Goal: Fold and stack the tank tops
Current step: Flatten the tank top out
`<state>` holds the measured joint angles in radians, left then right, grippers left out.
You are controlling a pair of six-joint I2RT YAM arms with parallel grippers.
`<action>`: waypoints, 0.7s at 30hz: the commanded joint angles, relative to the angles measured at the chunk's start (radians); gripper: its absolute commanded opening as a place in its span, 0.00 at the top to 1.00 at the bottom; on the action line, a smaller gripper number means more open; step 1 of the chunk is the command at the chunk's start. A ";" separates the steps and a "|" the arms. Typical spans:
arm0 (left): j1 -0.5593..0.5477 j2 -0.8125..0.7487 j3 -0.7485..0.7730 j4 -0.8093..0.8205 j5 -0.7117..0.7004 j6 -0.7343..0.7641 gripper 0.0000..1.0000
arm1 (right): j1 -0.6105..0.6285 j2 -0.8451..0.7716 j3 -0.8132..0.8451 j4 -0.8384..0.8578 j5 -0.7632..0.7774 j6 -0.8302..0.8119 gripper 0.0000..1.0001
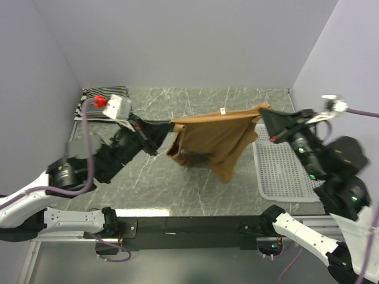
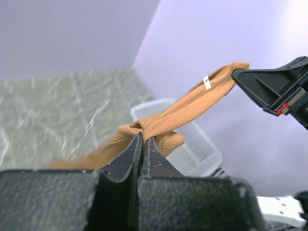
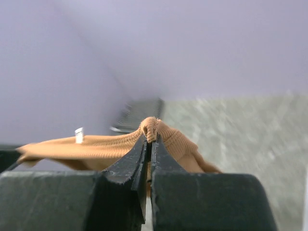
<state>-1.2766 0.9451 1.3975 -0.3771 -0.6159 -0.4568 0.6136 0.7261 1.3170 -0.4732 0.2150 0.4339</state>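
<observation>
A tan-brown tank top (image 1: pixel 214 137) hangs in the air over the middle of the table, stretched by its upper edge between both grippers. My left gripper (image 1: pixel 170 126) is shut on the left end of that edge, the ribbed fabric (image 2: pixel 192 103) bunched at its tips (image 2: pixel 143 137). My right gripper (image 1: pixel 262 111) is shut on the right end, with the cloth (image 3: pixel 96 147) pinched at its tips (image 3: pixel 150 137). A small white label (image 1: pixel 223 110) shows on the taut edge. The rest of the top droops clear of the table. A black-and-white striped tank top (image 1: pixel 95 97) lies in the back left corner, partly hidden by the left wrist.
A white plastic lattice basket (image 1: pixel 283 171) sits at the right side of the marbled grey table (image 1: pixel 177 189), under the right arm. Lilac walls close in the back and both sides. A black rail with the arm bases runs along the near edge.
</observation>
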 commanded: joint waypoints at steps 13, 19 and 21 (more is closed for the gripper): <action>0.026 -0.037 0.087 0.274 -0.096 0.349 0.99 | -0.005 0.229 0.242 0.045 -0.075 -0.135 1.00; 0.713 0.069 -0.132 0.335 0.544 0.002 0.99 | -0.044 0.483 0.081 0.221 -0.075 -0.132 1.00; 0.912 0.182 -0.230 0.476 0.654 -0.055 0.99 | -0.077 0.586 0.093 0.255 -0.112 -0.124 1.00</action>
<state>-0.5903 1.0023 1.2667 -0.0727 -0.2493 -0.3424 0.5903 1.1931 1.4212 -0.3229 0.0849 0.3317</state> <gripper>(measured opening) 0.022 0.028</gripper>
